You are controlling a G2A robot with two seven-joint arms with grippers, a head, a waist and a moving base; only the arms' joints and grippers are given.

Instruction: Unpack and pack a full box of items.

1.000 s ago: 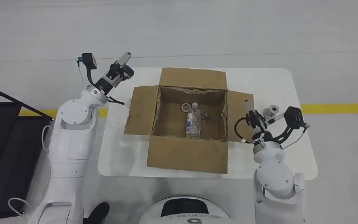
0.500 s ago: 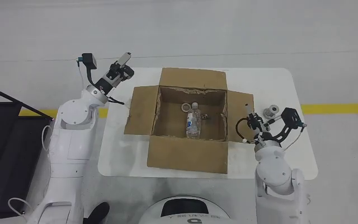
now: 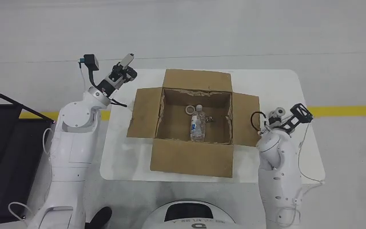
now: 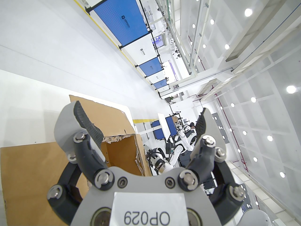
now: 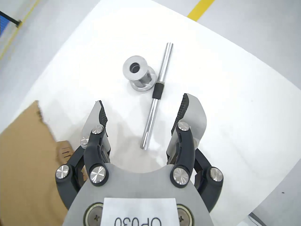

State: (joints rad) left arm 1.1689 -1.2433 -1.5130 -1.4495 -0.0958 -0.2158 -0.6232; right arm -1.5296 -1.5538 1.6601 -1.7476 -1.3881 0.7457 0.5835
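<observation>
An open cardboard box [image 3: 191,156] stands mid-table and holds a clear bottle [image 3: 197,126], a metal ring [image 3: 189,110] and a small part [image 3: 210,119]. On the table right of the box lie a metal spool [image 5: 139,76] and a steel rod [image 5: 157,96] with a black sleeve, side by side. My right gripper [image 5: 142,99] hangs open just above the rod, one finger on each side, not touching it. The spool [image 3: 279,110] shows beside that gripper [image 3: 273,119]. My left gripper [image 4: 140,108] is open and empty, raised past the box's left flap [image 4: 112,121] at the table's far left corner [image 3: 127,63].
The box's four flaps are folded out flat; the right flap [image 5: 23,156] lies close beside my right gripper. The white table [image 5: 235,95] has bare room beyond the rod and spool, ending in a rounded edge. A yellow floor line [image 3: 337,110] runs past the table.
My right arm has swung right, from over the box's right flap to the spot by the spool, and the rod now lies on the table. The left arm has kept still.
</observation>
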